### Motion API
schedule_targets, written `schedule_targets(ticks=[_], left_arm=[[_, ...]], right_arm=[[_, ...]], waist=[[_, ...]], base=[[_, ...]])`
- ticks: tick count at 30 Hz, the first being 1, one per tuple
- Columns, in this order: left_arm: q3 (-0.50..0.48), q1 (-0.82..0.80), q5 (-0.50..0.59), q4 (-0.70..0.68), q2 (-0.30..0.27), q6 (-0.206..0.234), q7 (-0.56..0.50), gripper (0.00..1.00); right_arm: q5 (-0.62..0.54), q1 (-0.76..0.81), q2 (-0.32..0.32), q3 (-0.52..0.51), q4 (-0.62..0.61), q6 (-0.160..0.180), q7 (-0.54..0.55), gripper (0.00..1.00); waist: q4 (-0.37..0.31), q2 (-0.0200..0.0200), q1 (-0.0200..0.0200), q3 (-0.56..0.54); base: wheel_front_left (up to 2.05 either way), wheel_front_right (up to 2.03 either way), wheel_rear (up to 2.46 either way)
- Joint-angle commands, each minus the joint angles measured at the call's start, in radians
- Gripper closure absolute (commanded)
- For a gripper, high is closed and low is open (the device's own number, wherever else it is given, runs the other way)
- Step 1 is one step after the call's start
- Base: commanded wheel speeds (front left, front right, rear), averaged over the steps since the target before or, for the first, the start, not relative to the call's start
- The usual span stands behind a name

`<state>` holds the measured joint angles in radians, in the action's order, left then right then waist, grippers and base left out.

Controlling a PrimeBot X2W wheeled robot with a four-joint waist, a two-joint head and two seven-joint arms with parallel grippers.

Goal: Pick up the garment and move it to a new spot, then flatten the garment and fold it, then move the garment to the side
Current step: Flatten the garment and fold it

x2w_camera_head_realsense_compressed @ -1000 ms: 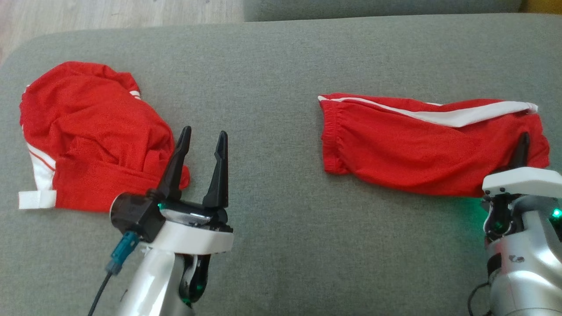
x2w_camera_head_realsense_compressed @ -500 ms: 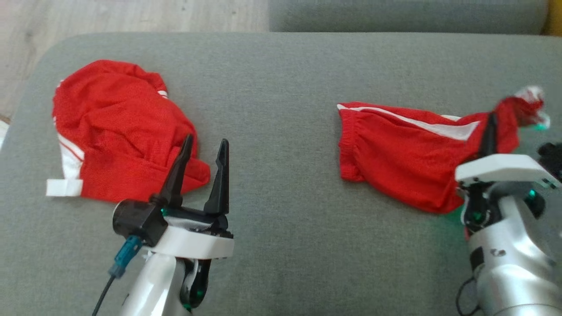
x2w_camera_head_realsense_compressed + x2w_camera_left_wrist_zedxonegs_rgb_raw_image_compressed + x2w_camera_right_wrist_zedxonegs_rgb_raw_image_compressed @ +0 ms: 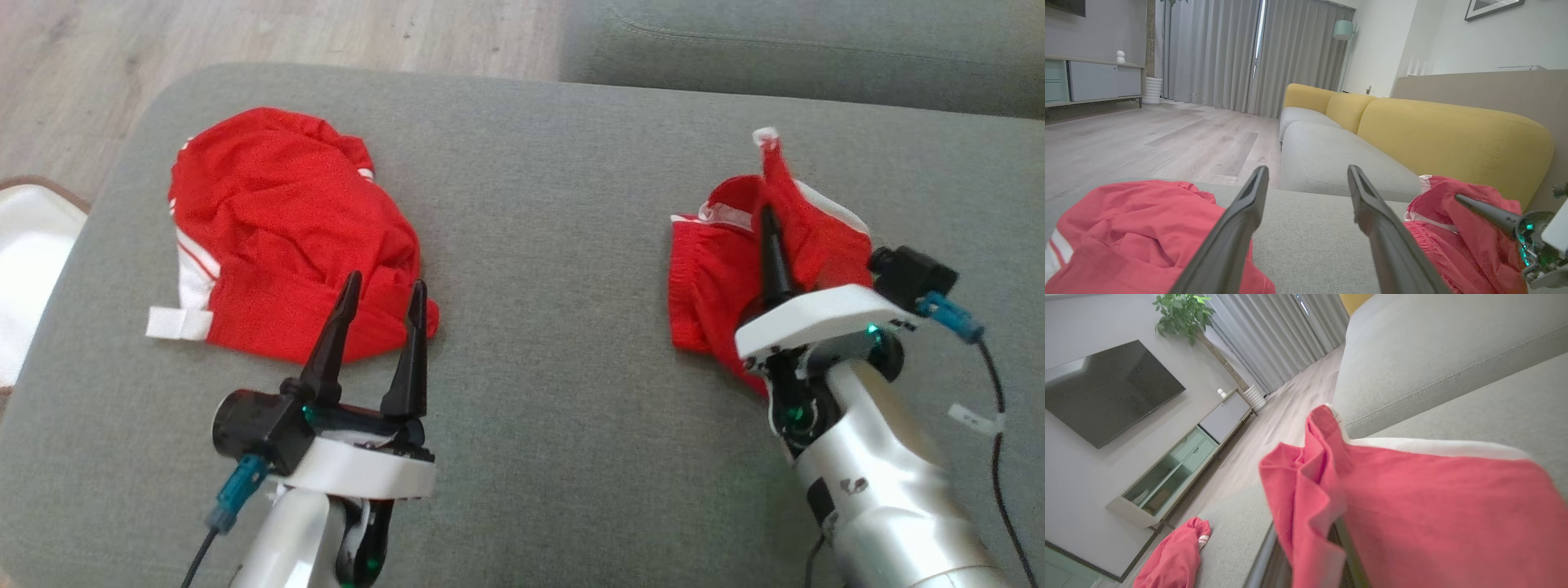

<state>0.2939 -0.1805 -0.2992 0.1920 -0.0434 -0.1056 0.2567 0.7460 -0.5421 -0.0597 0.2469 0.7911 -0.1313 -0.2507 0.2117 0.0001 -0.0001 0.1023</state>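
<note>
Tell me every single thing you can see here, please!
held garment: one, red with white stripe, right side of cushion, partly lifted
crumpled garment: one, red and white, left side of cushion
cushion: one, grey, under both garments
floor: one, pale wood, beyond cushion
sofa back: one, yellow, behind grey seats
curtains: one set, grey, far wall
television: one, black, on wall
plant: one, green, near television
left gripper: one, dark, open, beside crumpled garment
right gripper: one, dark, shut on held garment
</note>
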Motion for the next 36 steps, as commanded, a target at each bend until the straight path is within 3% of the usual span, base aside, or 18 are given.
schedule_targets(ticks=[1, 11, 12, 20, 27, 32, 36], left_arm=[[-0.026, -0.024, -0.001, -0.028, -0.007, 0.003, 0.005, 0.0], [-0.029, -0.017, 0.002, -0.029, -0.007, 0.003, 0.005, 0.0], [-0.028, -0.016, 0.002, -0.029, -0.007, 0.003, 0.005, 0.0], [-0.028, -0.013, -0.003, -0.029, -0.007, 0.01, 0.005, 0.0], [-0.047, -0.005, 0.003, -0.035, -0.007, 0.011, 0.005, 0.0], [-0.071, -0.011, 0.013, -0.048, -0.007, 0.008, 0.005, 0.0], [-0.09, -0.021, 0.016, -0.064, -0.007, 0.006, 0.005, 0.0]], right_arm=[[0.011, -0.03, 0.009, 0.04, -0.018, 0.001, -0.011, 1.0], [0.022, -0.038, 0.009, 0.193, 0.073, 0.001, -0.011, 1.0], [0.013, -0.04, 0.009, 0.214, 0.095, 0.001, -0.011, 0.01], [-0.012, -0.051, 0.009, 0.436, 0.167, 0.001, 0.038, 0.0], [-0.038, -0.072, 0.009, 0.505, 0.158, 0.001, 0.019, 0.0], [-0.111, -0.105, -0.01, 0.405, 0.126, 0.001, -0.009, 0.0], [-0.288, -0.065, -0.063, 0.176, -0.035, 0.001, -0.011, 0.0]], waist=[[0.011, -0.0001, 0.0001, -0.001], [0.035, -0.0001, 0.0001, 0.002], [0.036, -0.0001, 0.0001, 0.001], [0.004, -0.0001, 0.0001, -0.012], [-0.069, -0.0001, 0.0001, -0.023], [-0.135, -0.0001, 0.0001, -0.025], [-0.183, -0.0001, 0.0001, -0.02]], base=[[0.0, 0.0, 0.0], [0.0, 0.0, 0.0], [0.0, 0.0, 0.0], [0.0, 0.0, 0.0], [0.0, 0.0, 0.0], [0.0, 0.0, 0.0], [0.0, 0.0, 0.0]])
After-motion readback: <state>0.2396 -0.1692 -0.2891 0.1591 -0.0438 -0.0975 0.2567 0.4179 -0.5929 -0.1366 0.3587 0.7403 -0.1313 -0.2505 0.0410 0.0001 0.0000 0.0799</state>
